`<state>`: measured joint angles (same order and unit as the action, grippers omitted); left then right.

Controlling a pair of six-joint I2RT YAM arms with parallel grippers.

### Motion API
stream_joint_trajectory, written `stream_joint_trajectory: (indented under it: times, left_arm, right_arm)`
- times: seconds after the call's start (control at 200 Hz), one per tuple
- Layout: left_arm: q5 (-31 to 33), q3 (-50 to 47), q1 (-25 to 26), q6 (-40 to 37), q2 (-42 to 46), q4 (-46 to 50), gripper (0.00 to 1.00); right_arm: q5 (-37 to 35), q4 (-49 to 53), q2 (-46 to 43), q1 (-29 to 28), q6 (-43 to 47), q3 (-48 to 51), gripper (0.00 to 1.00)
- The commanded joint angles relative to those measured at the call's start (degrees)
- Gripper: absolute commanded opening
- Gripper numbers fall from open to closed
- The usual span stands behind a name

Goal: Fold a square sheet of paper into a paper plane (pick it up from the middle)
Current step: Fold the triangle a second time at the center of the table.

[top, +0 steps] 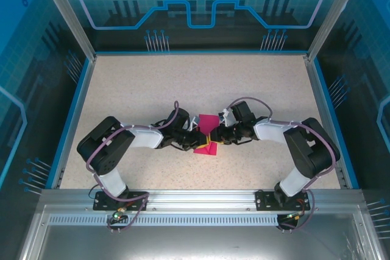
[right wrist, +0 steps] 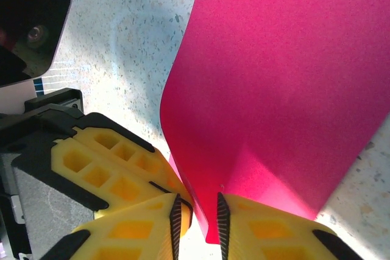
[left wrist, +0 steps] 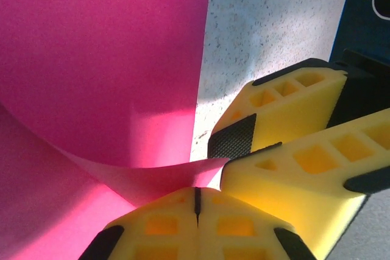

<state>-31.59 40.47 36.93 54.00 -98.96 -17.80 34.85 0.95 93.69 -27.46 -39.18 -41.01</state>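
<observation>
I see the sheet (top: 209, 125) at the middle of the counter (top: 183, 83), a little closer to the near edge than the far one, and both arms meet at it. My left pincer (left wrist: 196, 194) is closed, its yellow pads pressed together on an edge of the sheet, which curls up into them. My right pincer (right wrist: 198, 204) stands slightly parted. A thin gap shows between its pads, and the sheet's edge sits in that gap against one pad. The two pincers are just beside each other.
</observation>
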Motion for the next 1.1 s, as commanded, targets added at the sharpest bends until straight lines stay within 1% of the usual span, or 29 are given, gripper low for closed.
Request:
stream_joint_trajectory:
  times: [0.0, 0.16, 0.23, 0.435, 0.685, 0.93, 1.095]
  left_arm:
    - [0.7, 0.8, 0.3, -0.8, 0.3, 0.3, 0.03]
    - [0.7, 0.8, 0.2, -0.7, 0.5, 0.1, 0.03]
    - [0.6, 0.9, 0.3, -0.8, 0.8, -0.1, 0.03]
    - [0.6, 2.0, 0.3, -1.2, 0.7, -0.1, 0.04]
    - [-0.2, 3.7, 0.3, -0.4, -1.8, -1.9, 0.04]
    - [-0.6, 4.8, 0.2, -0.9, -2.8, -1.1, 0.04]
    - [-0.7, 5.7, 0.2, -1.0, -3.7, -0.9, 0.04]
  right_arm:
    - [2.3, -1.5, 1.4, -0.7, 0.2, -1.4, 0.22]
    - [1.0, 0.0, 1.5, -0.7, 1.1, -1.9, 0.07]
    - [-1.3, 2.8, 1.5, -0.5, 2.7, -2.8, 0.04]
    - [-5.7, 9.2, 3.0, 0.1, 7.9, -6.4, 0.03]
    - [-6.9, 10.9, 4.6, 0.9, 9.5, -7.5, 0.03]
    - [-9.5, 11.4, 4.0, 1.5, 9.8, -7.3, 0.03]
    - [-9.9, 11.8, 4.6, 1.8, 10.3, -8.0, 0.03]
